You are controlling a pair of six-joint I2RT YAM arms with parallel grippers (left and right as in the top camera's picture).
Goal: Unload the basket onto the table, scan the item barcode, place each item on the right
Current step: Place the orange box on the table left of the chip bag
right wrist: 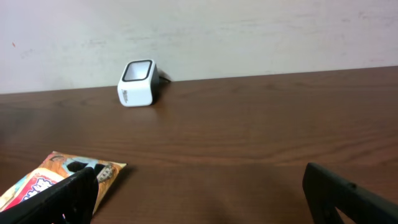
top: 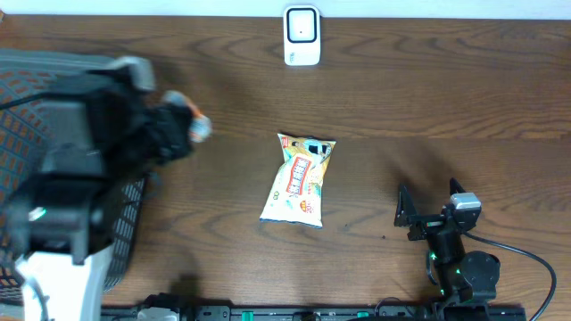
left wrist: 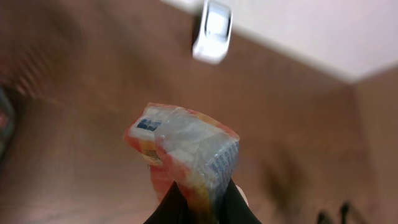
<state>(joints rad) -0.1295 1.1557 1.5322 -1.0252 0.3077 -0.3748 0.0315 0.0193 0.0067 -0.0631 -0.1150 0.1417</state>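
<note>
Two packs: the left gripper pinches a small packet aloft beside the basket, a snack bag lies mid-table, well short of the scanner, and the right gripper rests with jaws spread.

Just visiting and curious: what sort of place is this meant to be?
Likely a mock shop checkout: a white barcode scanner, a snack bag and a dark basket on a wooden table.

A dark mesh basket sits on the wooden table.
</note>
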